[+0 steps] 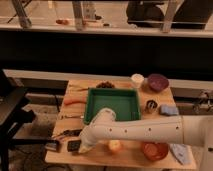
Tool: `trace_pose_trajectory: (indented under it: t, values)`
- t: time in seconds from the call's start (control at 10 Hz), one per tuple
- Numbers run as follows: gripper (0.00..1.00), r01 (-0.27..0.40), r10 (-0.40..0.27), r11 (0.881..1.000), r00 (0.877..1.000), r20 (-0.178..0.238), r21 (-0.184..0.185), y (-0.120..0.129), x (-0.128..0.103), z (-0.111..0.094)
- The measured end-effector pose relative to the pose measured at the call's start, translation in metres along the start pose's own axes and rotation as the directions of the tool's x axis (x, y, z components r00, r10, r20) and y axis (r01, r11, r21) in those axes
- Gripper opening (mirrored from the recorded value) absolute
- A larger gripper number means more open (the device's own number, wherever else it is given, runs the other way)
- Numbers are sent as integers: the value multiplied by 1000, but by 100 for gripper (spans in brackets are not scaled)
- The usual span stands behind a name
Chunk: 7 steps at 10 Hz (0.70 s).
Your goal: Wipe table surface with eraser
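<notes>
The light tan table surface [127,155] fills the middle of the camera view. The small flat black block near the table's front left corner is part of my gripper. My white arm reaches in from the right, across the front of the table. Its gripper [81,145] is at the arm's left end, low over the table. The wrist hides most of the gripper.
A green tray [113,103] sits mid-table behind the arm. A peach-coloured fruit [115,146] lies just in front of it. A small dark block with a grey top [52,146] and a black-handled tool [67,133] lie at the left. Bowls [157,82], a cup [137,80] and cloths [169,110] are on the right.
</notes>
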Motion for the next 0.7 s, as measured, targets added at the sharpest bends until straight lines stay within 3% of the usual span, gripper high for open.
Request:
trace_pose_trajectory:
  t: [0.7]
  values:
    - [80, 6, -6, 1000, 1000, -2, -19, 4, 0, 0]
